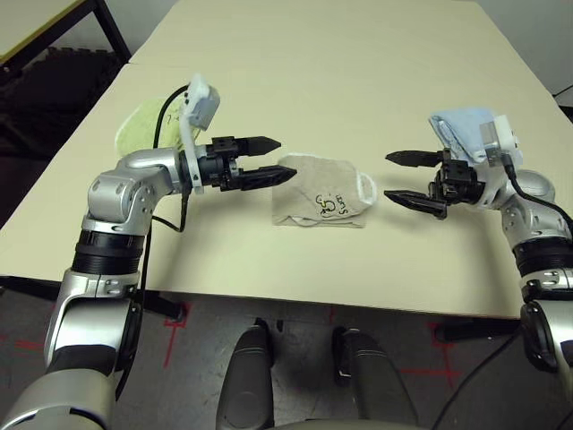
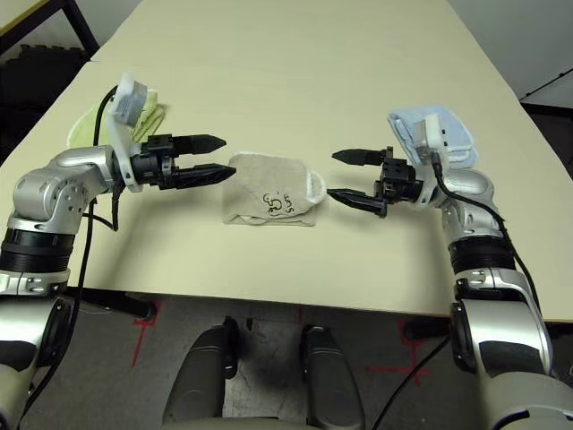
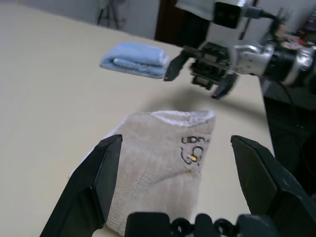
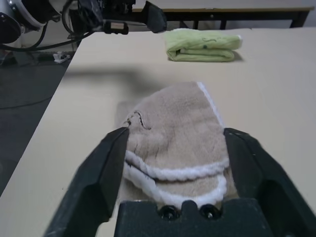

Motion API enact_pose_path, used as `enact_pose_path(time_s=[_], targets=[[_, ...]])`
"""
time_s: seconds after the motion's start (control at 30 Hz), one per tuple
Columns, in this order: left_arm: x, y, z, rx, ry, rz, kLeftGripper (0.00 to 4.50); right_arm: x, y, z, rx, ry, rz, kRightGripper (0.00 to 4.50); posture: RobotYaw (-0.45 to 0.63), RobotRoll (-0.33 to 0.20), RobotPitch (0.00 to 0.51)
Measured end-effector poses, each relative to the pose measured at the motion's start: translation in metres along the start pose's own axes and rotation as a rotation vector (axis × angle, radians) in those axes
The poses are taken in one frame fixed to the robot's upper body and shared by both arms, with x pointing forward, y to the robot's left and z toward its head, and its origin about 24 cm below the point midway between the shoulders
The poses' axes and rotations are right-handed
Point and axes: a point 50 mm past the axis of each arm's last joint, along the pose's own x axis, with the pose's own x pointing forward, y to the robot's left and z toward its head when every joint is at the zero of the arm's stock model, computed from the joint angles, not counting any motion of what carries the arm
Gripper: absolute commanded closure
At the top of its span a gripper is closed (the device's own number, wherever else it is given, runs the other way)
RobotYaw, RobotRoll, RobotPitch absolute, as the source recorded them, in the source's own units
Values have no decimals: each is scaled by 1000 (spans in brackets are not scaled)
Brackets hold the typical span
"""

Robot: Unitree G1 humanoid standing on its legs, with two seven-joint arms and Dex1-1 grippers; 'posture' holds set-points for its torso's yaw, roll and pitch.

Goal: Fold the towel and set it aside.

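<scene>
The counter [image 1: 358, 81] is smooth, pale and matte, so the cloth may slide rather than pinch. The towel [image 1: 318, 202], a soft tan terry bundle with white corded edging and a dark stitched mark, lies folded at the near centre between both arms. Its layers look loose; a 1-sided grab could undo them. The left claw [image 1: 261, 159] hovers at its left edge, the right claw [image 1: 414, 184] just beside its corded end; both gape wide, holding nothing
</scene>
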Motion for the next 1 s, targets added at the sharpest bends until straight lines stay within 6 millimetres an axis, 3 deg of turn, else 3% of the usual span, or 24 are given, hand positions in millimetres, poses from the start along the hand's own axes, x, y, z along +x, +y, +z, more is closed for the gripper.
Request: enact_pose_path(time_s=[0.27, 0.67, 0.77, 1.0], targets=[[-4, 3, -12, 70, 45, -79, 0, -2, 2, -5, -13, 29, 30, 4397, 53, 0, 157], [-13, 8, -27, 159, 117, -106, 0, 1, 2, -2, -19, 23, 46, 4458, 36, 0, 176], [-13, 9, -31, 174, 121, -121, 617, 3, 3, 0, -21, 16, 53, 4500, 33, 0, 182], [-8, 14, -28, 228, 93, -147, 3281, 14, 4, 1, -13, -19, 71, 4500, 22, 0, 190]])
